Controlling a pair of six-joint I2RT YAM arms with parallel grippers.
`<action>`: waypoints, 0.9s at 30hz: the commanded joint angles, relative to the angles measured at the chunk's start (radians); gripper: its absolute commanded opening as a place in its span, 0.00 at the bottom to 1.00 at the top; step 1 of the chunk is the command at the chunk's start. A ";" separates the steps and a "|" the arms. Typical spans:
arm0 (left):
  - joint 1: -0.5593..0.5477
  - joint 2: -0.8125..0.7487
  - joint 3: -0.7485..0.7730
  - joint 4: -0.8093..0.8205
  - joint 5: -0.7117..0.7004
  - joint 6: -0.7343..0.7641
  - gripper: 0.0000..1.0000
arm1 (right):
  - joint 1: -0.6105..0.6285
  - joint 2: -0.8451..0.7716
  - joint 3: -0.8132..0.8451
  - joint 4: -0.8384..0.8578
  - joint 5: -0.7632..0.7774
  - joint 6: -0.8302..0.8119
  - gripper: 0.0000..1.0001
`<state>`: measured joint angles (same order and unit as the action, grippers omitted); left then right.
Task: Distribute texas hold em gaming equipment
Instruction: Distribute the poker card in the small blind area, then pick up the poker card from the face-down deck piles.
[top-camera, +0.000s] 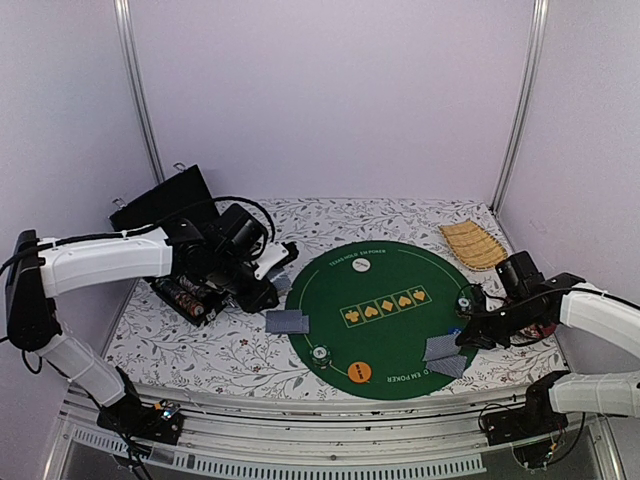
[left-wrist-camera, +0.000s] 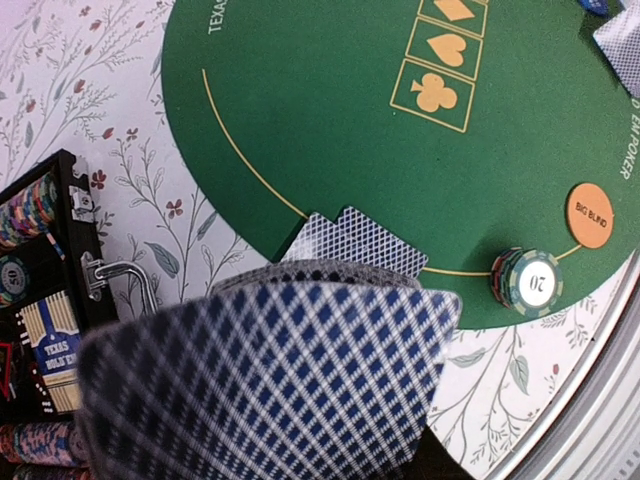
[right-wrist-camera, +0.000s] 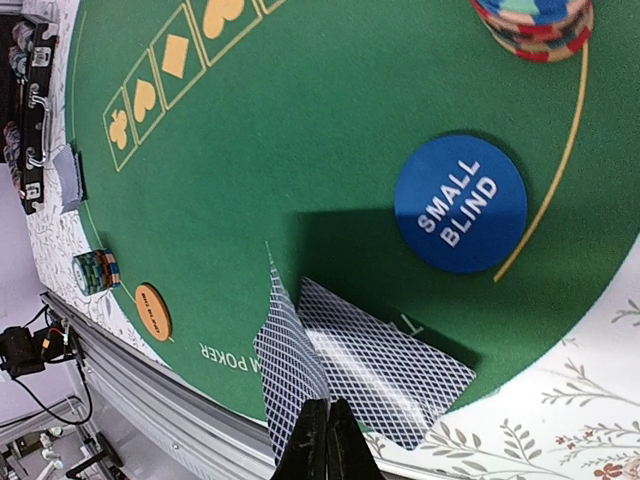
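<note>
My left gripper (top-camera: 277, 272) hangs over the green poker mat's (top-camera: 400, 335) left edge, shut on a deck of blue-backed cards (left-wrist-camera: 270, 380) that hides its fingers in the left wrist view. Two cards (top-camera: 287, 321) lie face down just below it. My right gripper (right-wrist-camera: 327, 440) is shut on one card (right-wrist-camera: 288, 370), held on edge beside a flat card (right-wrist-camera: 390, 375) at the mat's right front edge. The blue small-blind disc (right-wrist-camera: 460, 203) and a chip stack (right-wrist-camera: 535, 25) lie near them. An orange disc (top-camera: 361, 372), a second chip stack (top-camera: 320, 353) and a white disc (top-camera: 361, 267) sit on the mat.
An open black case (top-camera: 190, 295) with rows of chips stands left of the mat, under the left arm. A tan slatted mat (top-camera: 473, 245) lies at the back right. The table's metal front rail (top-camera: 330, 425) runs close to the mat's near edge.
</note>
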<state>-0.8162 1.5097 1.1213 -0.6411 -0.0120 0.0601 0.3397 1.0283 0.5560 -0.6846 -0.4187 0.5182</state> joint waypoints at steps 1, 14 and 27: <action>0.000 0.018 0.032 0.021 0.014 0.011 0.40 | -0.004 -0.028 -0.030 -0.036 0.021 0.023 0.02; -0.001 -0.007 0.024 0.010 0.005 0.016 0.40 | -0.003 -0.148 0.104 -0.153 0.296 0.064 0.76; -0.005 -0.015 0.039 0.036 0.028 0.029 0.40 | 0.145 0.266 0.321 0.779 -0.282 -0.023 0.93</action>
<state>-0.8162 1.5196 1.1309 -0.6357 0.0010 0.0772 0.3862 1.0988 0.7719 -0.2958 -0.4854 0.5179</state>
